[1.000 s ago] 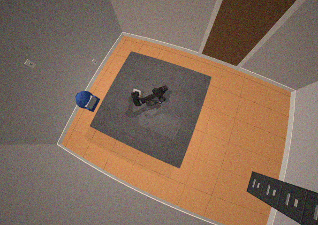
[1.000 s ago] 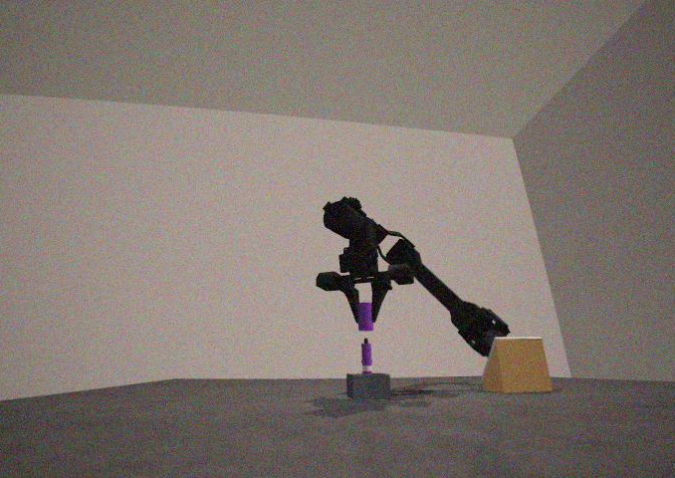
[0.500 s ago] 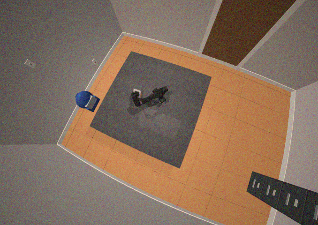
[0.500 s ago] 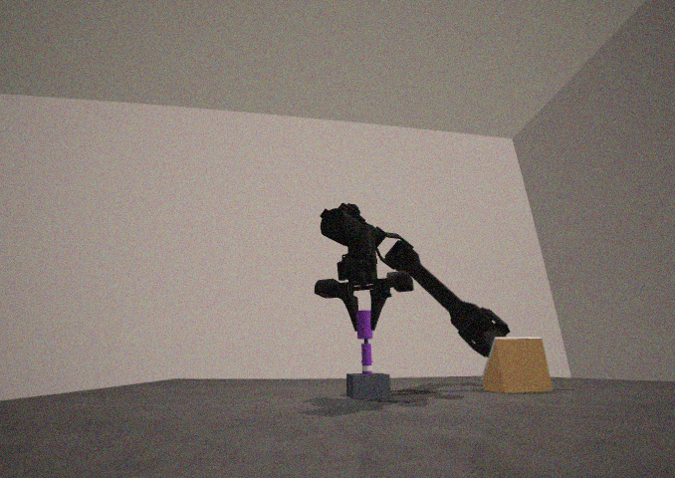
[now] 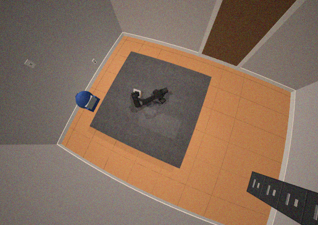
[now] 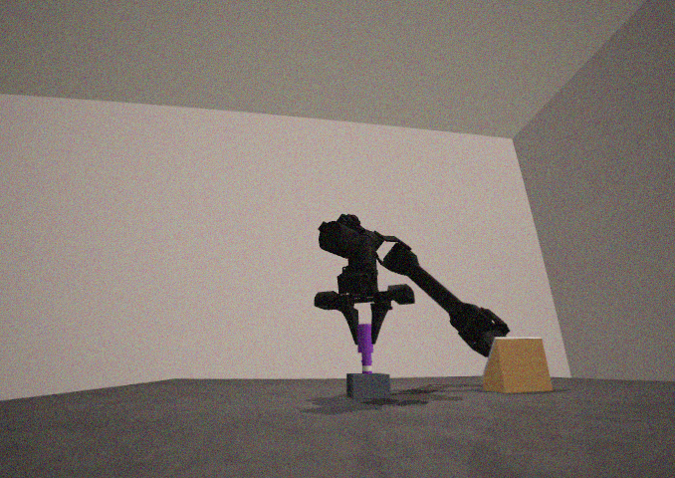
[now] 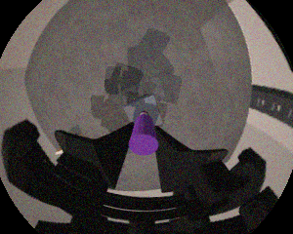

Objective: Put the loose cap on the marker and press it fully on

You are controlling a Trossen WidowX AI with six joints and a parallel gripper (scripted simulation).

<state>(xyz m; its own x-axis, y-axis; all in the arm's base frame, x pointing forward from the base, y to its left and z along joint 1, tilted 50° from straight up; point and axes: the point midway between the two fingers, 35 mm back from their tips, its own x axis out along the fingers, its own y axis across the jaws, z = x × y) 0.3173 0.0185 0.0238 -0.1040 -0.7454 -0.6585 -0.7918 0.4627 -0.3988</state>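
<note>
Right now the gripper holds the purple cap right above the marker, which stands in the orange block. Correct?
Not quite. The marker stands in the grey block, as the exterior view shows; the orange block sits at the arm's base. The gripper does hold the purple cap above the marker.

You've got a dark grey table (image 6: 180, 428) here, with the small grey holder block (image 6: 368, 385) and a tan wedge-shaped block (image 6: 517, 364) sitting on it, well apart.
</note>
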